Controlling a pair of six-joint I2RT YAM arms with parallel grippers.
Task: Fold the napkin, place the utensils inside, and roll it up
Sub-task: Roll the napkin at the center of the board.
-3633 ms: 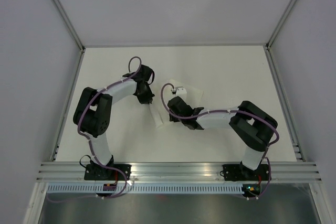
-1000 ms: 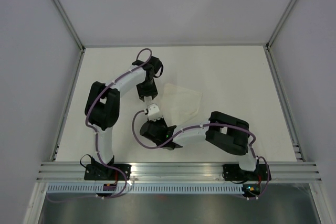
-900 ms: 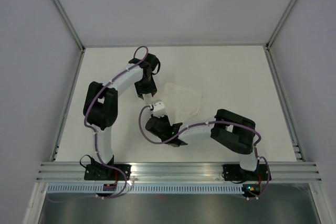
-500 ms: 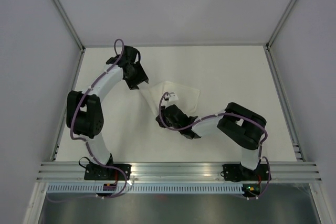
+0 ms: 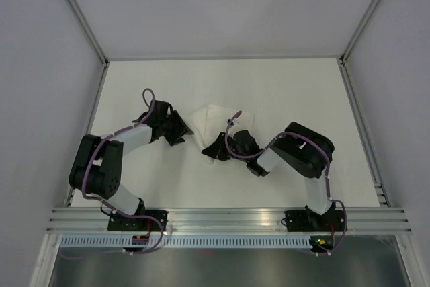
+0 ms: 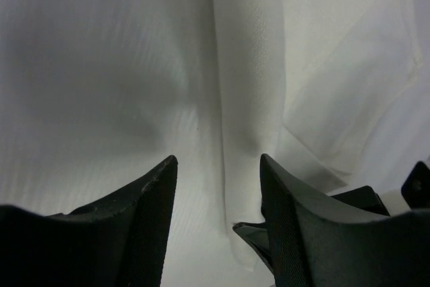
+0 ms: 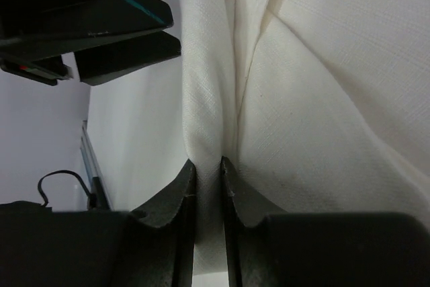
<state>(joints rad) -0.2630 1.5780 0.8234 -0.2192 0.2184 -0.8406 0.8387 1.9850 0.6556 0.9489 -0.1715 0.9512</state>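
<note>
White cloth, limp and light, the napkin [image 7: 302,99] bunches into a ridge pinched by the right gripper [image 7: 208,161]. Spread and empty, the left gripper [image 6: 218,158] faces that ridge just ahead; take hold there, where the layers seem doubled.

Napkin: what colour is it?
The napkin is plain white; the right wrist view shows it best.

White, finely woven napkin [image 5: 216,116]; black left tool [image 5: 186,134] and right tool [image 5: 208,152]; off-white table [image 5: 282,85].
</note>
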